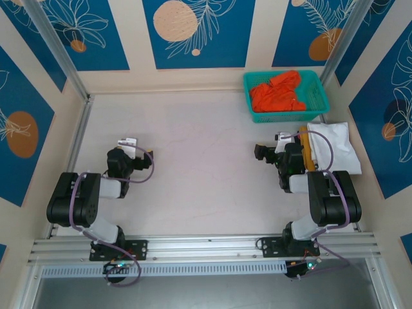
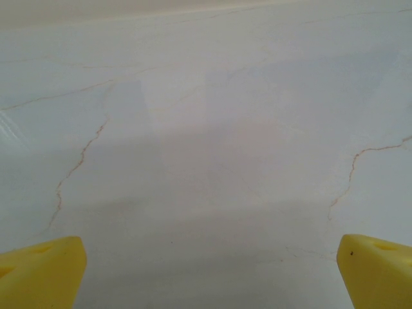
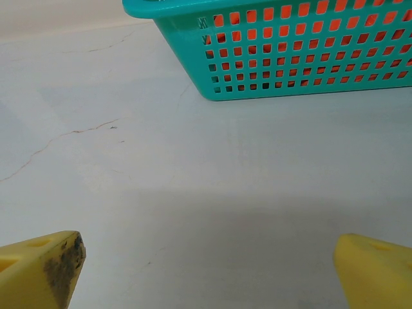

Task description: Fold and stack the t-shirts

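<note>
Top external view: left gripper and right gripper hang wide and empty, the right nearer the teal basket holding the orange-red t-shirt; folded shirts sit beside the basket. Reaching over the rim and pinching one cloth layer looks wisest

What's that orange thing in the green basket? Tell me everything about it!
It's a bright orange-red t-shirt of soft cloth, crumpled in a loose, wrinkly heap and not folded. It lies inside the teal plastic mesh basket at the far right, filling the left and middle part. Its colour shows through the basket's square holes in the right wrist view. Nothing is gripping it.
</note>
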### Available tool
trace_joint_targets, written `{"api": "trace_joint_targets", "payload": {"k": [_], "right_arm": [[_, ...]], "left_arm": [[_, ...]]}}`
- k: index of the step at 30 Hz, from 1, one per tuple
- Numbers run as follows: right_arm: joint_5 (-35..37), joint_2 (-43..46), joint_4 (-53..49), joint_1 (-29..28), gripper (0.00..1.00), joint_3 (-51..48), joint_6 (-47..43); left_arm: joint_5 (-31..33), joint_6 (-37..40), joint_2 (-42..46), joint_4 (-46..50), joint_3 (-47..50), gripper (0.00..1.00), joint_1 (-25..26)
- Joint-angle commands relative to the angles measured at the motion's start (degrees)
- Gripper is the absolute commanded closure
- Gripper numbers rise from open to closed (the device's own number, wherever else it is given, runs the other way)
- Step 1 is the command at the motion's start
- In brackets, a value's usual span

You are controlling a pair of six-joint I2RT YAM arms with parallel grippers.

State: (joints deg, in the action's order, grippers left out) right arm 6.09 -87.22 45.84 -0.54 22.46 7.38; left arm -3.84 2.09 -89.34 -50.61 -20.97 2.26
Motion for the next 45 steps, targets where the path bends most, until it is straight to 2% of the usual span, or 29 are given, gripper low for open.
{"api": "trace_joint_targets", "payload": {"k": [1, 7, 9, 12, 17, 21, 26, 32, 37, 45], "right_arm": [[0.95, -0.06, 1.0, 0.18, 0.01, 1.1, -1.14], [-0.61, 2.05, 0.1, -0.18, 0.01, 0.72, -2.24], [0.35, 5.22, -3.05, -1.05, 0.01, 0.94, -2.8], [0.15, 11.08, -13.41, -1.62, 0.01, 3.25, -2.72], [1.87, 19.83, -27.02, -3.69, 0.01, 8.5, -1.02], [3.99, 18.77, -40.19, -2.52, 0.01, 19.54, 4.66], [3.14, 7.89, -47.22, -0.67, 0.01, 34.76, 6.97], [1.89, -11.75, -58.26, 2.58, 0.01, 57.21, 10.62], [3.69, -28.19, -67.98, 3.77, 0.01, 76.93, 9.26], [7.52, -51.57, -86.42, 4.32, 0.01, 110.92, 3.89]], "left_arm": [[-0.45, 0.64, 0.04, -1.86, -0.91, 0.0, -0.38], [0.05, 0.99, 2.61, -6.05, 2.16, 0.0, -0.16], [0.82, 1.11, 6.48, -4.03, 3.02, 0.0, 0.23], [1.74, 3.61, 13.4, 1.49, 3.04, 0.0, 2.4], [5.51, 8.73, 21.58, 12.29, -0.39, 0.0, 10.46], [5.47, 9.38, 20.68, 14.35, -4.51, 0.0, 18.66], [5.21, 8.48, 14.04, 11.96, -10.0, 0.0, 30.05], [5.15, 4.37, 6.34, 6.19, -14.27, 0.0, 37.66], [4.2, 3.11, 3.41, 4.88, -15.85, 0.0, 40.11], [4.76, 2.84, 3.13, 6.24, -15.66, 0.0, 41.0]]}}
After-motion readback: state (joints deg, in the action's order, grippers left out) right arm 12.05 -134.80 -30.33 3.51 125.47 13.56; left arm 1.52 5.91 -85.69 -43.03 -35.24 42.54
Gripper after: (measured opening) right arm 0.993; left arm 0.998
